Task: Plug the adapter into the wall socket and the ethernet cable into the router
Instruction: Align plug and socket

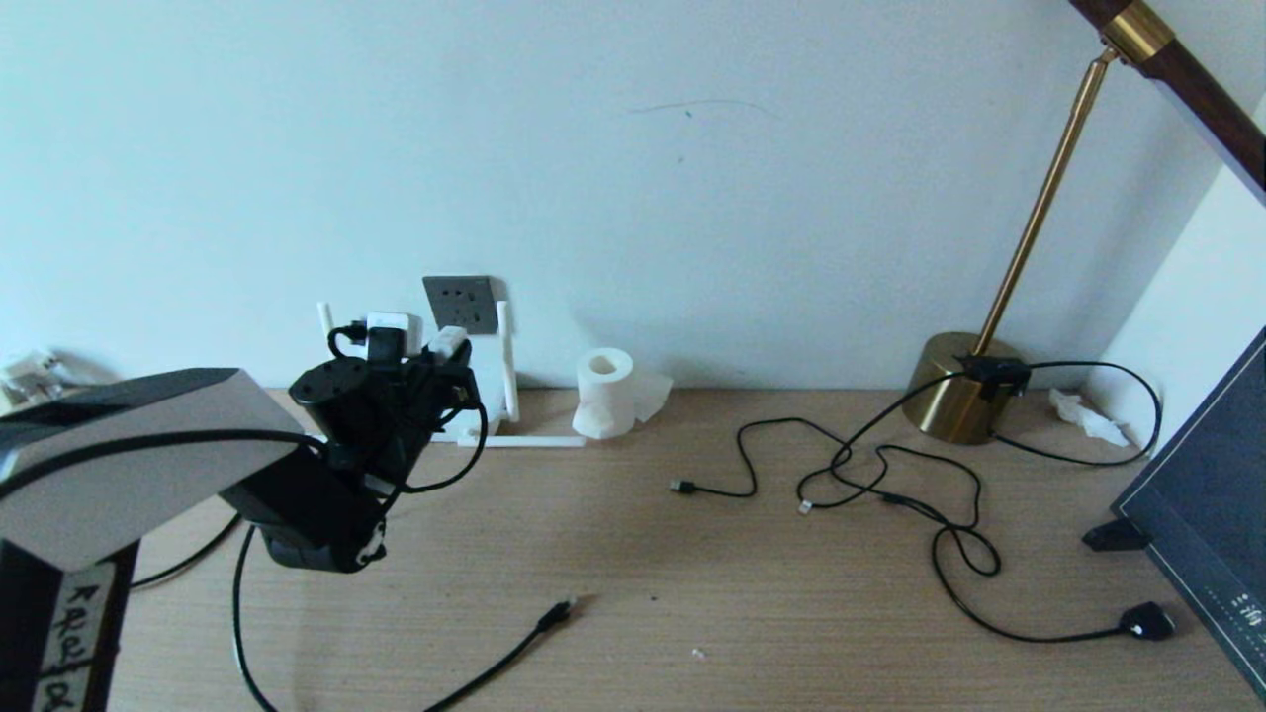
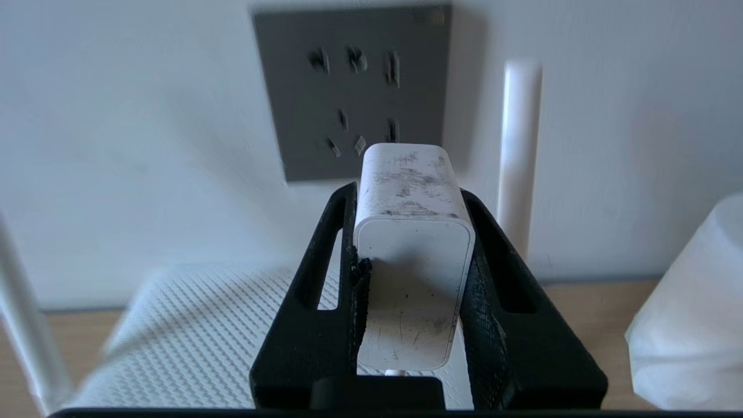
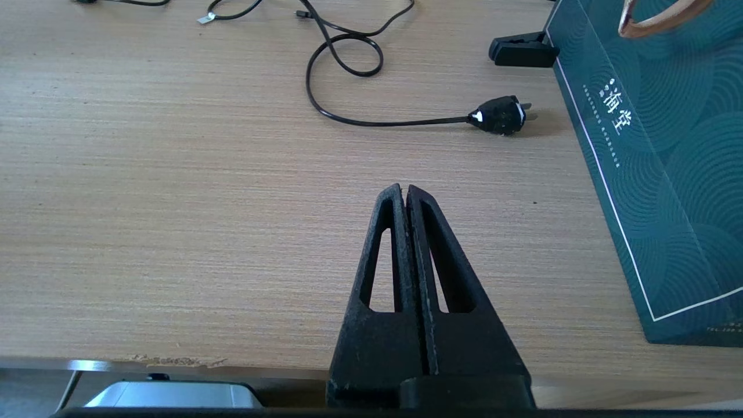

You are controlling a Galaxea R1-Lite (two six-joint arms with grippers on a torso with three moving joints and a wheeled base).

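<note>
My left gripper (image 1: 450, 358) (image 2: 406, 191) is shut on the white adapter (image 2: 413, 244) (image 1: 447, 342), holding it by its two sides above the router (image 2: 191, 331). The adapter's front end points at the dark grey wall socket (image 2: 354, 87) (image 1: 461, 304), a short way off it; its pins are hidden. My arm hides most of the router in the head view, where its white antennas (image 1: 507, 361) stand beside the socket. The ethernet cable's black plug (image 1: 559, 613) lies loose on the desk near the front. My right gripper (image 3: 404, 188) hangs shut and empty over bare desk.
A toilet-paper roll (image 1: 605, 391) stands right of the router. Thin black cords (image 1: 752, 475) sprawl mid-desk toward the brass lamp base (image 1: 959, 386). The lamp's bulky plug (image 1: 1145, 621) (image 3: 499, 115) lies near a dark green box (image 1: 1207, 514) at the right edge.
</note>
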